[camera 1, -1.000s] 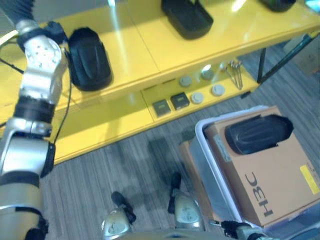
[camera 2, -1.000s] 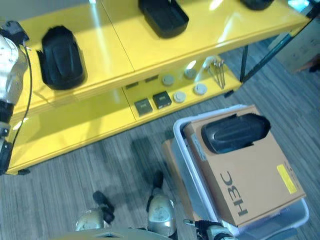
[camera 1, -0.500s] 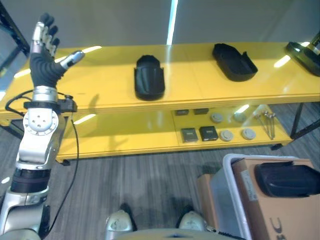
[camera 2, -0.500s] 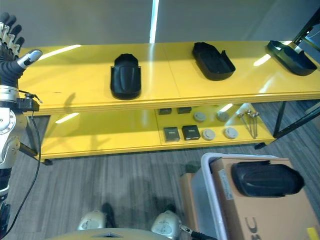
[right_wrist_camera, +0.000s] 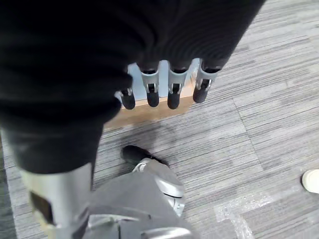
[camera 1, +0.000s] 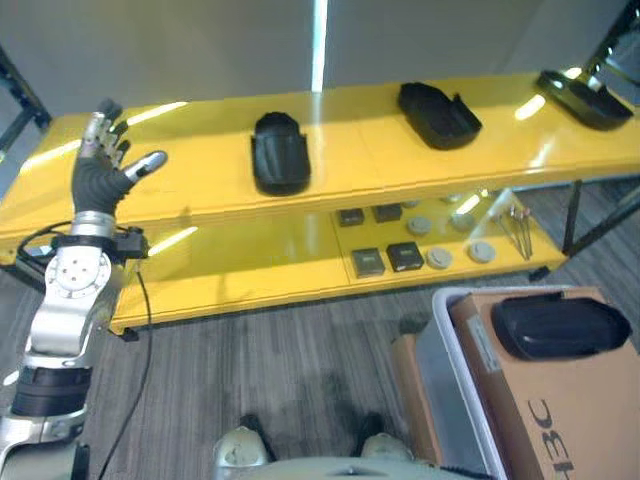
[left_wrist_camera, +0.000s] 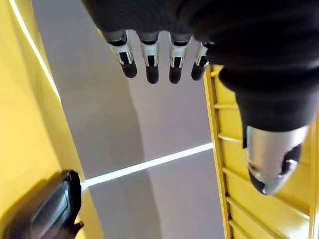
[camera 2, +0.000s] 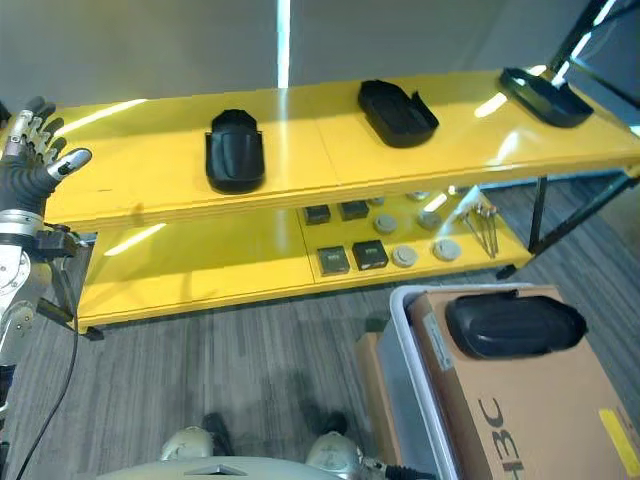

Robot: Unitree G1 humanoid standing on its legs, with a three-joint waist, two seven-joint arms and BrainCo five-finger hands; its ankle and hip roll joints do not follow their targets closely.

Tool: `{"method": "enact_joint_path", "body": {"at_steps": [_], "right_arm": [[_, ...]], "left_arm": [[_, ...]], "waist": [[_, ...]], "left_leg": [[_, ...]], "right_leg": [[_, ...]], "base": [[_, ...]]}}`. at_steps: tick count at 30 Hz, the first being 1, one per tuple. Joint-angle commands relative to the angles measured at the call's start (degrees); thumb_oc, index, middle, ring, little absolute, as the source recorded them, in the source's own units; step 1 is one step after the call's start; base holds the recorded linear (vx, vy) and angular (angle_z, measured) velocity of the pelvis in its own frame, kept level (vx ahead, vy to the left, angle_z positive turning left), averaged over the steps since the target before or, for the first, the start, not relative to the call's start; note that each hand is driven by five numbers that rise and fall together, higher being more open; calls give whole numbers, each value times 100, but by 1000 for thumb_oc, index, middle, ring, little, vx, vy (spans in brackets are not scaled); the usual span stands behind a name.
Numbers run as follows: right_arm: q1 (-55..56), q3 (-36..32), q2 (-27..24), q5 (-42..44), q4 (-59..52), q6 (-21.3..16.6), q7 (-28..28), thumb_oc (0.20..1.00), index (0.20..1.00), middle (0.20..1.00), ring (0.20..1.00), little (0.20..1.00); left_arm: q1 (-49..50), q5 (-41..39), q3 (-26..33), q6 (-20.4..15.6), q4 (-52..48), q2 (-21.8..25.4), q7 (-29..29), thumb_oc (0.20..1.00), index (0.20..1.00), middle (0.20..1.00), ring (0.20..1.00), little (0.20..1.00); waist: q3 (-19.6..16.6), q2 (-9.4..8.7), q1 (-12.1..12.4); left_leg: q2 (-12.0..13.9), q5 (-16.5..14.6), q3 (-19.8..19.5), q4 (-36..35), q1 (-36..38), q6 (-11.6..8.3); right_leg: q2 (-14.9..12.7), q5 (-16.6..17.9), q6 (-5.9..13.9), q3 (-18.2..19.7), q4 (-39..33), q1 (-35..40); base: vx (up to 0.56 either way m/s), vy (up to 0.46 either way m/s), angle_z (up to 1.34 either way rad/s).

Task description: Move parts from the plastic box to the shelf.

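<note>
Yellow two-tier shelf point(camera 1: 200, 190) across the far side, three black moulded parts on its top board. Near right, clear plastic box point(camera 2: 400, 340) with a cardboard carton point(camera 2: 540, 400) inside, one black part point(camera 2: 512, 324) lying on top. Left hand point(camera 1: 100, 175) raised at far left, fingers spread, empty. Right hand point(right_wrist_camera: 164, 74) low over the floor, fingers straight, empty. Best turn toward the box and close round the part's narrow middle.

Three black moulded parts point(camera 2: 235, 150) lie spaced along the yellow shelf point(camera 2: 330, 160); another point(camera 2: 512, 324) rests atop cardboard inside the plastic box point(camera 2: 400, 350).
</note>
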Motion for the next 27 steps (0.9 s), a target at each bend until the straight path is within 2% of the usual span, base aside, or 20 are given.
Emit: {"method": "enact_joint_path", "body": {"at_steps": [1, 4, 8, 9, 10, 11, 17, 21, 24, 27], "right_arm": [[-133, 165, 157, 139, 126, 126, -33, 1000, 1000, 1000, 1000, 1000], [-83, 126, 207, 245, 132, 120, -102, 1000, 1000, 1000, 1000, 1000], [4, 96, 231, 116, 179, 112, -112, 1000, 1000, 1000, 1000, 1000], [16, 99, 227, 93, 185, 114, -106, 1000, 1000, 1000, 1000, 1000], [38, 95, 224, 57, 207, 120, -102, 1000, 1000, 1000, 1000, 1000], [77, 84, 223, 70, 236, 121, -91, 1000, 1000, 1000, 1000, 1000], [87, 48, 262, -10, 211, 266, -148, 1000, 1000, 1000, 1000, 1000], [47, 42, 300, -69, 154, 433, -159, 1000, 1000, 1000, 1000, 1000], [10, 87, 298, -35, 118, 542, -194, 1000, 1000, 1000, 1000, 1000], [-32, 132, 309, -3, 90, 645, -208, 1000, 1000, 1000, 1000, 1000]], "left_arm": [[-444, -256, -18, -110, -279, 98, -24, 1000, 1000, 1000, 1000, 1000], [-317, 249, -113, 93, -244, -43, 22, 1000, 1000, 1000, 1000, 1000], [-383, 681, -285, 80, 119, 120, 103, 1000, 1000, 1000, 1000, 1000], [-417, 703, -320, 53, 163, 144, 65, 780, 780, 780, 780, 780], [-493, 713, -395, -24, 236, 192, 13, 335, 335, 335, 335, 335], [-586, 314, -507, -24, 283, 190, -47, 200, 200, 200, 200, 200], [-386, -323, -763, 193, 252, -328, -398, 200, 200, 200, 200, 200], [-49, -378, -1153, 60, 333, -887, -705, 200, 200, 200, 200, 200], [14, -404, -1471, -97, 404, -1136, -719, 200, 200, 200, 200, 200], [-34, -355, -1756, -78, 505, -1304, -375, 200, 200, 200, 200, 200]], "waist": [[226, -72, 42], [275, -37, 2], [216, -10, -43], [205, -11, -52], [183, -12, -69], [156, -19, -83], [91, -60, -60], [116, -116, -19], [146, -153, -10], [180, -198, -19]], "left_leg": [[186, -406, 191, 172, 504, -28], [126, -315, 206, -22, 556, -41], [69, -328, 209, -95, 597, 9], [69, -335, 216, -91, 602, 17], [70, -355, 225, -82, 614, 37], [62, -381, 236, -79, 641, 65], [85, -435, 261, -4, 674, 96], [133, -469, 238, 99, 642, 112], [161, -492, 235, 162, 621, 123], [177, -497, 233, 204, 597, 121]], "right_leg": [[-380, 84, 543, 25, -94, 19], [-409, 163, 589, -43, -144, -20], [-491, 208, 624, -74, -75, -116], [-501, 210, 627, -79, -64, -123], [-525, 218, 634, -87, -42, -138], [-556, 236, 645, -97, -25, -146], [-609, 263, 655, -133, -11, -113], [-639, 262, 649, -121, 51, -108], [-643, 273, 645, -95, 72, -113], [-630, 285, 644, -66, 82, -115]], "base": [[-20, -45, -20], [5, -5, -6], [21, 24, 2], [28, 14, 6], [57, 26, 7], [65, 34, 6], [65, 25, 7], [65, 8, 2], [52, -4, 7], [49, -11, 3]]}}
